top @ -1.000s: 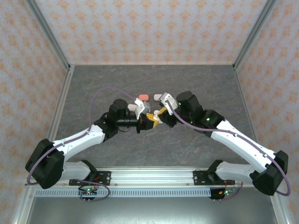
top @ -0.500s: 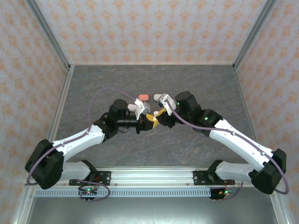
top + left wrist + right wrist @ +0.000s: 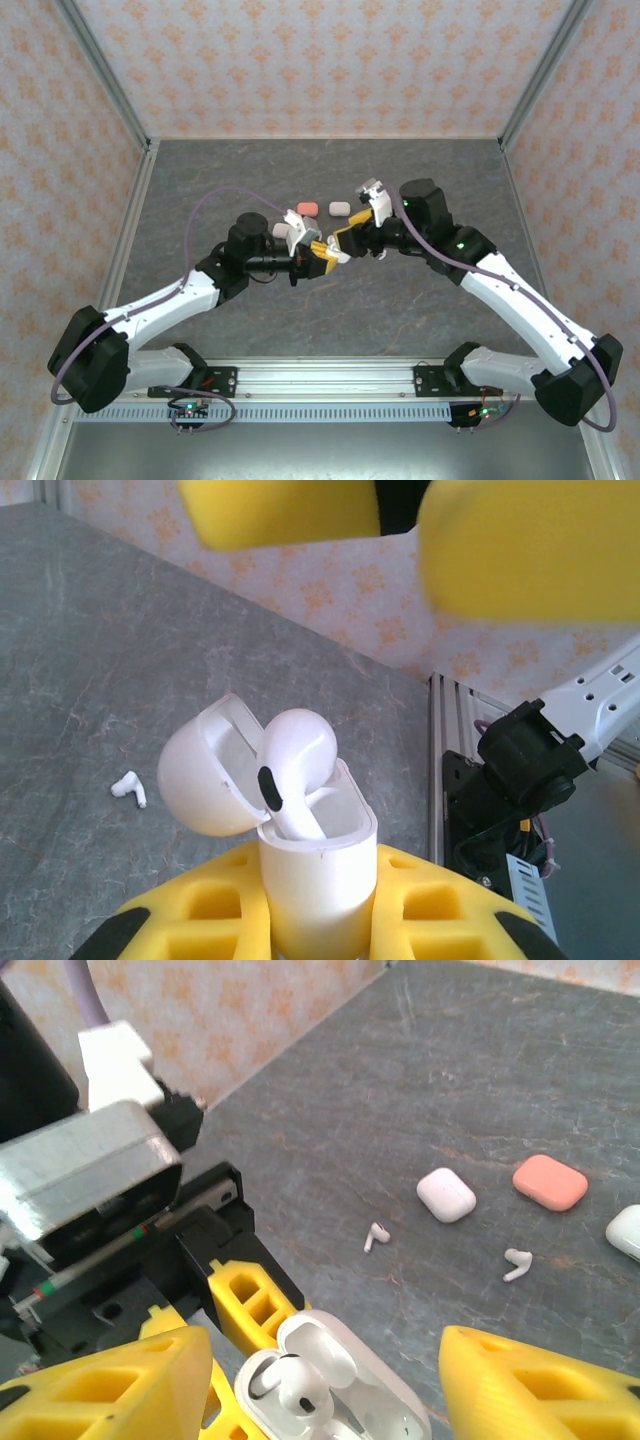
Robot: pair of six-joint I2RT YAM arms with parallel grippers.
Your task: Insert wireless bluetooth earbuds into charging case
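My left gripper (image 3: 318, 905) is shut on the body of a white charging case (image 3: 318, 875), which it holds upright with the lid (image 3: 205, 775) hinged open. One white earbud (image 3: 295, 765) stands in the case, stem down and head poking out. In the right wrist view the same case (image 3: 345, 1355) and earbud (image 3: 298, 1388) lie between the spread yellow fingers of my right gripper (image 3: 325, 1390). It is open and touches neither. In the top view the left gripper (image 3: 318, 255) and right gripper (image 3: 350, 240) meet at mid-table.
Three loose white earbuds (image 3: 376, 1235) (image 3: 517, 1263) lie on the grey table. Behind them sit a closed white case (image 3: 446, 1194), a salmon-pink case (image 3: 549, 1181) and another white case (image 3: 628, 1230) at the frame edge. One loose earbud (image 3: 129, 788) lies left of the held case.
My right gripper has opened and risen a little. The left arm has barely moved and keeps its grip.
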